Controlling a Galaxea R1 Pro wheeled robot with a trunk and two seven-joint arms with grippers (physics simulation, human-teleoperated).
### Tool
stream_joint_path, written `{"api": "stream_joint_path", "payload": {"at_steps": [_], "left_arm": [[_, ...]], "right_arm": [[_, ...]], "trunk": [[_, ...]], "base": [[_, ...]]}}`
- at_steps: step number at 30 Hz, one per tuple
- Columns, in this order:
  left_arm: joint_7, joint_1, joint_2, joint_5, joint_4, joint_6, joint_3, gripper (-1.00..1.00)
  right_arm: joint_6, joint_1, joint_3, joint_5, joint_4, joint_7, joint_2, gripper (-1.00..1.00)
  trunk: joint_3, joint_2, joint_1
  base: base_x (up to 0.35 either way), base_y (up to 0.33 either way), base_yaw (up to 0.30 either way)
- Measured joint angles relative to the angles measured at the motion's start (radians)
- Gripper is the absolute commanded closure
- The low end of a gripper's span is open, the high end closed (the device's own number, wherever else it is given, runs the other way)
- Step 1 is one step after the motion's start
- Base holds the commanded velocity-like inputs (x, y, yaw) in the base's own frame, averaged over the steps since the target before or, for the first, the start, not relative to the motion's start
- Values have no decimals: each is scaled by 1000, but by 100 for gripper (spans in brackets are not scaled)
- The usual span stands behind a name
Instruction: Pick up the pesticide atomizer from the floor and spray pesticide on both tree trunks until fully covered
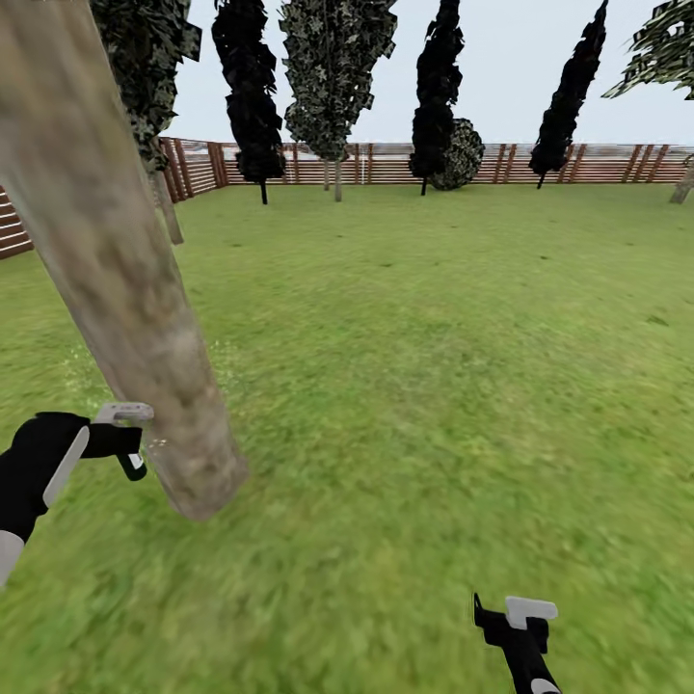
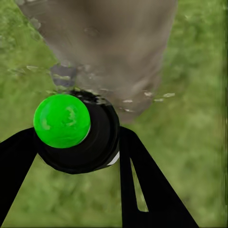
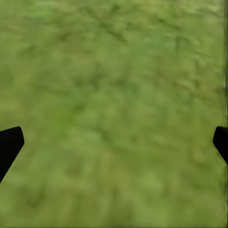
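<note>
A thick, mottled grey-tan tree trunk [image 1: 125,289] rises from the grass at the left and leans across the head view. My left gripper [image 1: 135,451] hovers just beside its base. In the left wrist view this gripper [image 2: 78,137] is shut on the pesticide atomizer [image 2: 90,142], a black round body with a bright green knob [image 2: 61,120], pointing at the trunk [image 2: 109,42] close ahead. Tiny white pesticide specks [image 2: 164,96] float between nozzle and bark. My right gripper [image 1: 513,617] hangs low at the right, open, with its fingertips [image 3: 9,142] wide apart over bare grass.
Green lawn [image 1: 434,337] stretches ahead and to the right. A brown slatted fence [image 1: 386,164] rings the far side. Several dark thin-trunked trees [image 1: 251,96] stand along it, and a slimmer grey trunk [image 1: 169,212] stands behind the near one.
</note>
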Motion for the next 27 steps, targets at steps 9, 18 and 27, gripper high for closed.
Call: {"api": "stream_joint_path", "payload": {"at_steps": [9,18,27], "left_arm": [[-180,-1,68,6,2,-11,-4,100],[-325,-2,145,-155,-12,-25,-2,100],[-340,-12,135,-145,-95,-11,-4,100]], "right_arm": [[0,0,-1,0,0,0,0,-100],[1,0,0,0,0,0,1,-100],[1,0,0,0,0,0,1,-100]], "trunk": [[0,0,0],[0,0,0],[0,0,0]], "base": [[-193,-178,0],[-5,-3,79],[0,0,93]]}}
